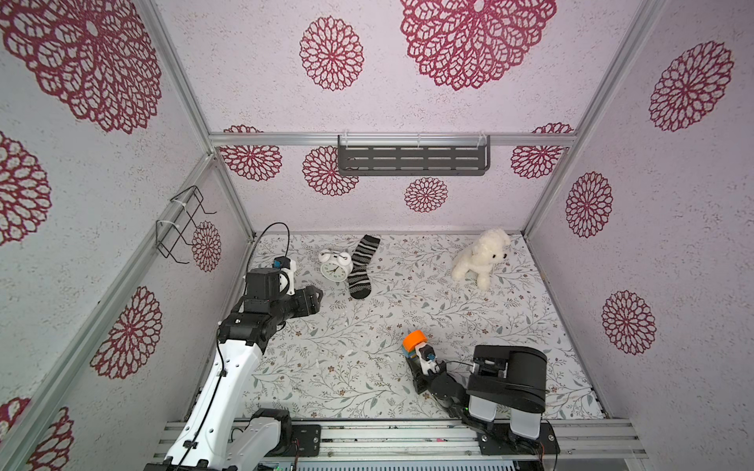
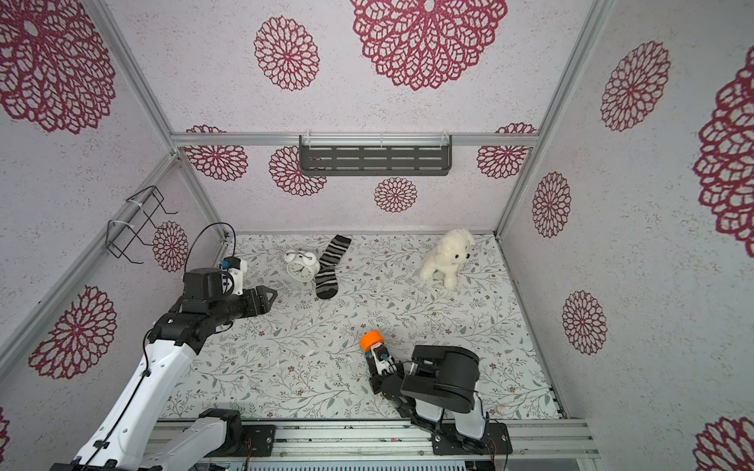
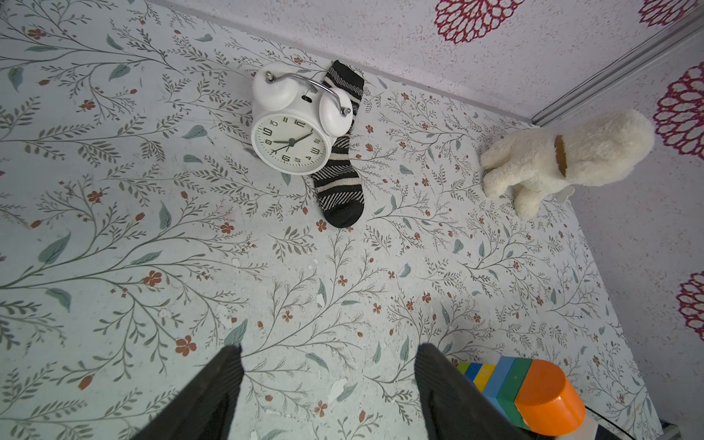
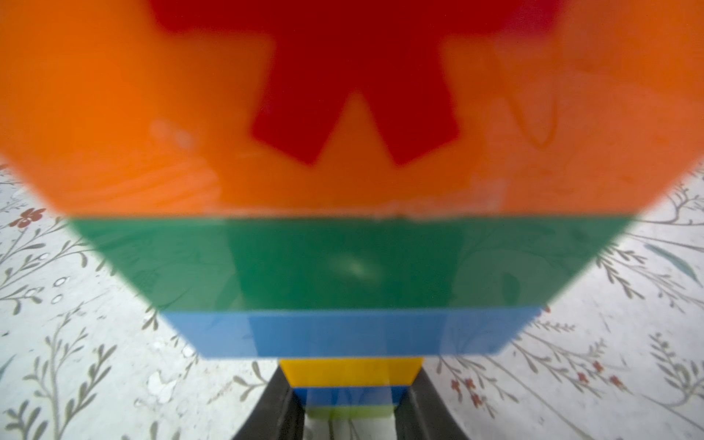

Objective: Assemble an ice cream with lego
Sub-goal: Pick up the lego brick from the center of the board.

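PLACE: lab test booth | EVIDENCE: table (image 1: 367, 326) being enclosed by papered panels (image 1: 673, 204) on aluminium frame (image 1: 277, 140); robot arms (image 1: 220, 379) being carried on base rail (image 1: 387, 440)

Both top views look down from high over the whole tabletop (image 1: 367, 326), the left wrist view faces the distant clock (image 3: 291, 141), and the right wrist view sits very close to the ice cream (image 4: 350, 263), which all four share.

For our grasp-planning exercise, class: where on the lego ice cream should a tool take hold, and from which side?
Grip the ice cream by its narrow stem, coming from the stem end and closing on its two flat opposite sides. The stem is slim and straight-walled; the orange dome is wide and rounded, so likelier to slip. The right tool holds it this way.
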